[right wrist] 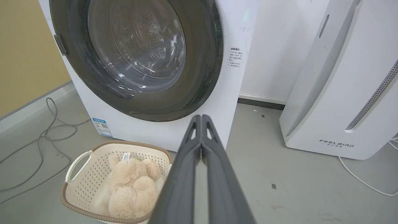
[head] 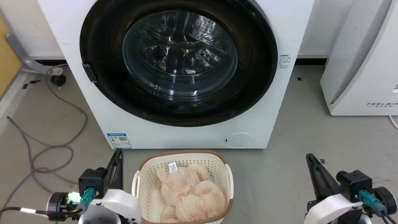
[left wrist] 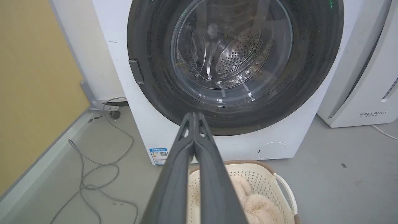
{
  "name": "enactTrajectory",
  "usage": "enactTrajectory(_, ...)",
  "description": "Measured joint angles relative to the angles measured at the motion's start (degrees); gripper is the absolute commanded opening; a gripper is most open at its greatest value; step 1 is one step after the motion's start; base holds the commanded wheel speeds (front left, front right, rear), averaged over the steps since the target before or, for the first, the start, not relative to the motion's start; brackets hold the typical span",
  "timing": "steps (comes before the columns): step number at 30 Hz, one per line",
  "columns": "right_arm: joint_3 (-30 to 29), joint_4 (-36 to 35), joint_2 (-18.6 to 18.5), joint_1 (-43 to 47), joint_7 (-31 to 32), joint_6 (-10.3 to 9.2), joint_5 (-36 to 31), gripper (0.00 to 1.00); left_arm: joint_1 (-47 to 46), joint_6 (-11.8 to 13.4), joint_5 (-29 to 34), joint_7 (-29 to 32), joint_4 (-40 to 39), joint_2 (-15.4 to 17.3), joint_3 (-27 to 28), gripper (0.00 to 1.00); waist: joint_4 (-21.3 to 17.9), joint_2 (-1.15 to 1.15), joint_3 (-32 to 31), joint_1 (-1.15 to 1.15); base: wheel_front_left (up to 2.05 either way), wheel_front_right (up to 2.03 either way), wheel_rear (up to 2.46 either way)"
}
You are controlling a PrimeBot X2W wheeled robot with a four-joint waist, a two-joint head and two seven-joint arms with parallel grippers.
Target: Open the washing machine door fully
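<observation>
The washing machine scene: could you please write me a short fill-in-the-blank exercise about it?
1. The washing machine door is fully ____ against the washing machine, not yet opened.
2. The basket holding the plush toy stands on the floor in ____ of the washing machine.
3. The left gripper and the right gripper both have their jaws ____, holding nothing.

Missing words: closed; front; shut.

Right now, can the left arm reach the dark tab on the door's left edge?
Probably yes. The left gripper sits shut beside the basket, and nothing stands between it and the tab on the washing machine door.
</observation>
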Motion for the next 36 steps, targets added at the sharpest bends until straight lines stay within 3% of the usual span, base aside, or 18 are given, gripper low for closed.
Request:
enactTrajectory(29,0.04,0.03,0.0,-0.01,0.01,0.0,-0.01,0.0,0.05,0.0,0.15,0.0,-0.04,-0.03,-0.07,0.0,0.0,0.0,0.0,0.0,0.0,0.0,0.0)
enactTrajectory(30,0.04,0.03,0.0,-0.01,0.01,0.0,-0.01,1.0,0.05,0.0,0.15,0.0,-0.04,-0.03,-0.05,1.0,0.0,0.0,0.0,0.0,0.0,0.0,0.0)
enactTrajectory(36,-0.04,0.02,0.0,0.04,-0.04,-0.09,0.11,1.0,0.03,0.0,0.14,-0.02,0.02,-0.04,-0.04,1.0,0.0,0.0,0.02,0.0,0.0,0.0,0.0)
